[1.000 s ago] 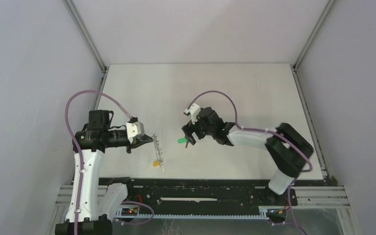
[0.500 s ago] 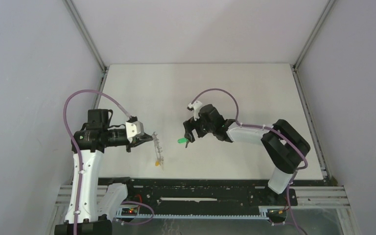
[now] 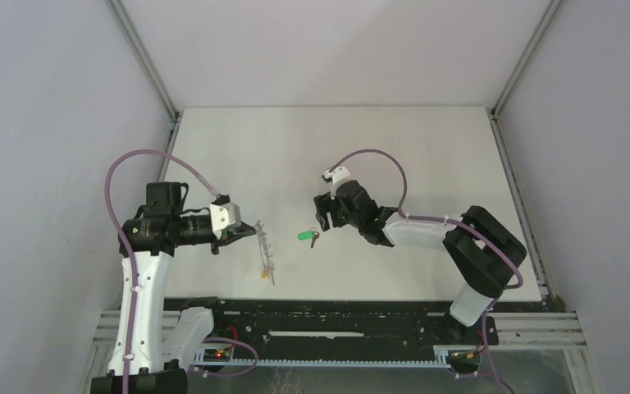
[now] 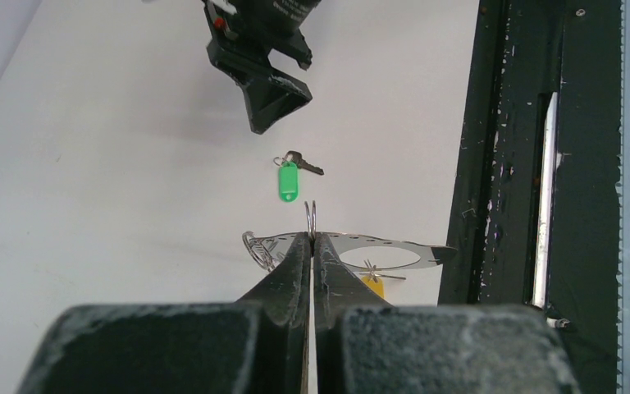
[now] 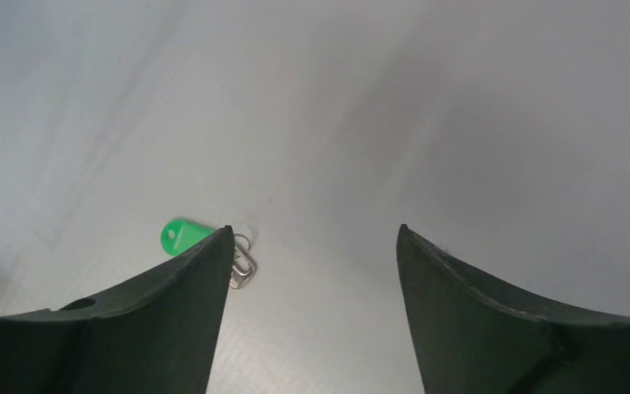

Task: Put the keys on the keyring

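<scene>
Now — left gripper (image 3: 250,234): fingers pressed together on the keyring (image 3: 266,254), held on edge above the near-left of the table (image 3: 394,148) | yellow key (image 3: 261,275): hangs at the keyring's near end | green key (image 3: 305,236): flat on the table, mid-scene, just beside the right gripper (image 3: 320,220) | right gripper: fingers wide apart — nothing between them.

In the top view the white-and-black left arm (image 3: 141,287) rises at lower left. Its black left gripper (image 3: 253,231) points right, fingers pinched together on the flat grey oval keyring (image 4: 340,240). The white-and-black right arm (image 3: 422,231) reaches left from lower right, and its black right gripper (image 3: 318,220) tilts down, jaws spread wide.
</scene>
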`<action>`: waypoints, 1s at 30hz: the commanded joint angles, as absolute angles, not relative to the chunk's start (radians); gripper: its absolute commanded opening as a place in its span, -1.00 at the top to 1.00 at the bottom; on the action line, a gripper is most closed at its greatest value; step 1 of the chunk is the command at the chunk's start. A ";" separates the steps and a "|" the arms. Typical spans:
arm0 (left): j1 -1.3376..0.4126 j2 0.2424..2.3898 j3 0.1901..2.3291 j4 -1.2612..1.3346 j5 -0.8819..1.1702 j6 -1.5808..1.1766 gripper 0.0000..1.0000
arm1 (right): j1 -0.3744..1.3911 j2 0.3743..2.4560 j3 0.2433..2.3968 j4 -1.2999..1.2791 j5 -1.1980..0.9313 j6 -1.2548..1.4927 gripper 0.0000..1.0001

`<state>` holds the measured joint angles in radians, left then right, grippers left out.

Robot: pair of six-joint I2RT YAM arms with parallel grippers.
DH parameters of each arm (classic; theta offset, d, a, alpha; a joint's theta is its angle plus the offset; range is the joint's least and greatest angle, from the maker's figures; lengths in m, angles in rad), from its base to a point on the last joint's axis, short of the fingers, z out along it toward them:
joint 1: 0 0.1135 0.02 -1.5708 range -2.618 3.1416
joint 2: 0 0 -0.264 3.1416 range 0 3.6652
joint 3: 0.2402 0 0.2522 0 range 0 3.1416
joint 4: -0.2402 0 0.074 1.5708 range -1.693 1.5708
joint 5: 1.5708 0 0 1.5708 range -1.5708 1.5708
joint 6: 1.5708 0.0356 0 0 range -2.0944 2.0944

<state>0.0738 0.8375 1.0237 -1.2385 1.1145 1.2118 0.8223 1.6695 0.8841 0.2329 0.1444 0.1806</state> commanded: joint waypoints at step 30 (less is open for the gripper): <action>0.062 0.838 1.070 -1.212 1.160 1.202 0.99 | 0.847 1.847 0.909 0.331 -0.100 0.102 -0.02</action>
<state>0.0673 0.8452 1.0237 -1.2366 1.1141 1.2106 0.8257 1.8236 0.8738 0.3046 -0.1238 0.1295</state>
